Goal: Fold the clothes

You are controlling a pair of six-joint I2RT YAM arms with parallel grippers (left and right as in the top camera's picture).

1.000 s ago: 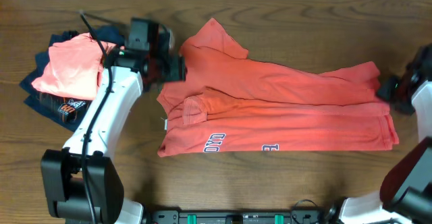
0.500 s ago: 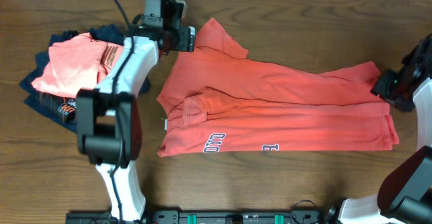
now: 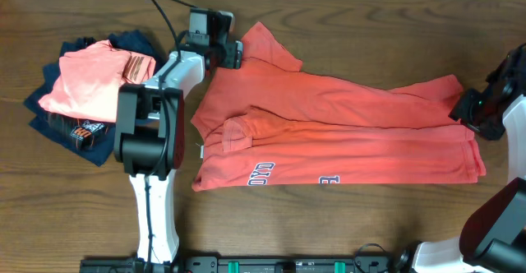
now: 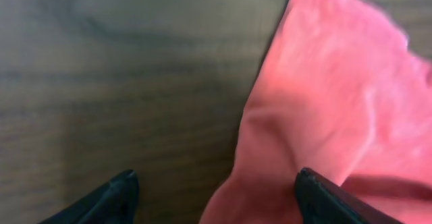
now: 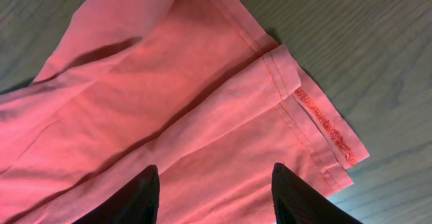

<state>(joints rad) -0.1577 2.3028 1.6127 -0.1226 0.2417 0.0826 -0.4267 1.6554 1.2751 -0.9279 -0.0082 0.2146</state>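
Note:
The coral-red T-shirt (image 3: 345,133) lies across the table, folded lengthwise, with navy lettering along its near edge. My left gripper (image 3: 233,53) is open at the shirt's far left corner by the sleeve; in the left wrist view one fingertip (image 4: 121,190) is over bare wood and the other over the cloth edge (image 4: 324,102). My right gripper (image 3: 465,106) is open at the shirt's right hem. In the right wrist view its gripper (image 5: 212,183) hovers over the hem layers (image 5: 202,109), gripping nothing.
A pale salmon-pink folded shirt (image 3: 86,80) lies on a dark navy garment (image 3: 74,129) at the left of the wooden table (image 3: 329,224). The left arm stretches from the near edge up past this pile.
My left gripper has moved up and to the right, from the shirt's left shoulder area to its far left corner. The right gripper has shifted slightly toward the hem.

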